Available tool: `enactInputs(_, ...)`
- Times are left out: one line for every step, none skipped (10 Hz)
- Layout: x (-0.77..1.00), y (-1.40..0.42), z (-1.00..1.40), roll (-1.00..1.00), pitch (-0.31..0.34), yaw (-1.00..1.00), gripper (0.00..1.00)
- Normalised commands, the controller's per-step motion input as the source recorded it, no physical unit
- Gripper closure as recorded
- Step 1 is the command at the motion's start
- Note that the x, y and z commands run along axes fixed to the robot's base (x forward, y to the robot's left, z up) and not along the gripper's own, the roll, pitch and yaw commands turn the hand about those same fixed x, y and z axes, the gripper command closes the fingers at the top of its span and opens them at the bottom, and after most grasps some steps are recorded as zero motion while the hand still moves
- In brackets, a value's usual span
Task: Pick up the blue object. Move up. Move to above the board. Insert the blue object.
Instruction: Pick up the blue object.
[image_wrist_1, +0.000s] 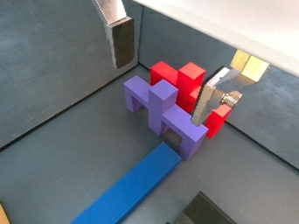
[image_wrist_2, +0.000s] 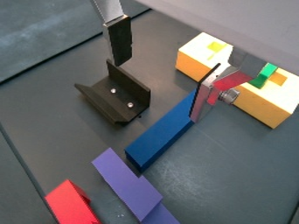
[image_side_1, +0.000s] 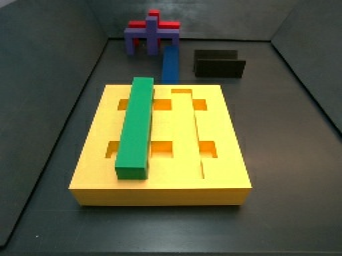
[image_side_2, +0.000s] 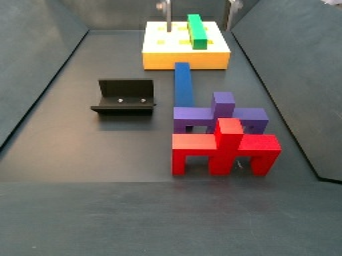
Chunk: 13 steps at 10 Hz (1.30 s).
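The blue object (image_wrist_2: 170, 131) is a long dark-blue bar lying flat on the grey floor, also seen in a wrist view (image_wrist_1: 135, 188) and in both side views (image_side_1: 170, 62) (image_side_2: 182, 82). It runs from near the board (image_side_1: 214, 165) towards the purple block (image_side_2: 221, 135). My gripper (image_wrist_2: 160, 87) hangs high above the bar, open wide and empty, one finger (image_wrist_2: 118, 39) over the fixture side and one (image_wrist_2: 208, 92) over the bar's board end. It also shows in a wrist view (image_wrist_1: 163, 87). Only its fingertips (image_side_2: 230, 10) show at a side view's top edge.
A green bar (image_side_1: 135, 125) lies in the board's left groove. The dark L-shaped fixture (image_wrist_2: 114, 94) stands beside the blue bar, also in both side views (image_side_1: 219, 64) (image_side_2: 123, 97). Dark walls (image_side_1: 54, 80) enclose the floor.
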Motion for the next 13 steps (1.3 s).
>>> enactInputs(0.0, 0.0, 0.0, 0.0, 0.0, 0.0, 0.0)
enactInputs(0.0, -0.2, -0.24, -0.07, -0.034, -0.02, 0.0)
enactInputs(0.23, -0.7, -0.61, -0.02, -0.006, -0.03, 0.0)
enactInputs(0.05, -0.69, -0.67, -0.01, -0.057, -0.02, 0.0)
enactInputs(0.0, -0.41, -0.68, -0.05, -0.097, -0.06, 0.0)
enactInputs(-0.08, -0.17, -0.79, -0.06, -0.099, -0.03, 0.0)
enactInputs(-0.21, -0.11, -0.92, -0.03, -0.129, 0.0, 0.0)
enactInputs(-0.06, -0.13, -0.76, -0.12, -0.139, 0.0, 0.0)
enactInputs(0.0, -0.23, -0.77, -0.1, -0.104, 0.0, 0.0)
enactInputs(0.0, -0.26, -0.85, -0.1, -0.077, 0.0, 0.0)
enactInputs(0.0, -0.16, -0.83, -0.13, -0.074, 0.0, 0.0)
enactInputs(0.0, -0.13, -0.75, -0.13, -0.079, 0.0, 0.0)
enactInputs(0.0, -0.12, -0.67, -0.11, -0.06, 0.0, 0.0)
